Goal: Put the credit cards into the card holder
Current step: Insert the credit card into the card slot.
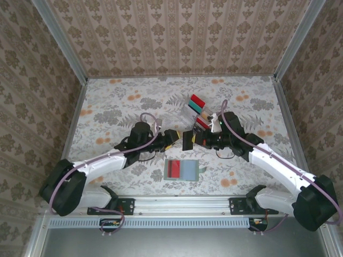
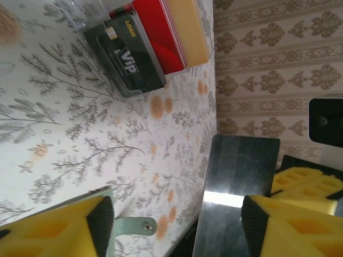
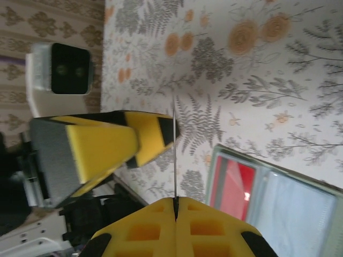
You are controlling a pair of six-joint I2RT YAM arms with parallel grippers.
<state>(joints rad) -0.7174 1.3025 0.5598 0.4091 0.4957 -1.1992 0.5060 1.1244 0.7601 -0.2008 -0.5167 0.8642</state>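
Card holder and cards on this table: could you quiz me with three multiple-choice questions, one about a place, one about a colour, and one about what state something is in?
1. Where on the table does the card holder lie?
A. far left corner
B. near edge, between the two arms
C. far right corner

2. What colour is the card in its pocket?
A. teal
B. beige
C. red

3. The right gripper is
A. shut on a black card
B. wide open
C. shut on the card holder

Answers:
1 B: the top view shows it just ahead of the arm bases.
2 C: red shows in its left half.
3 A: the right wrist view shows it pinching the card, seen edge-on.
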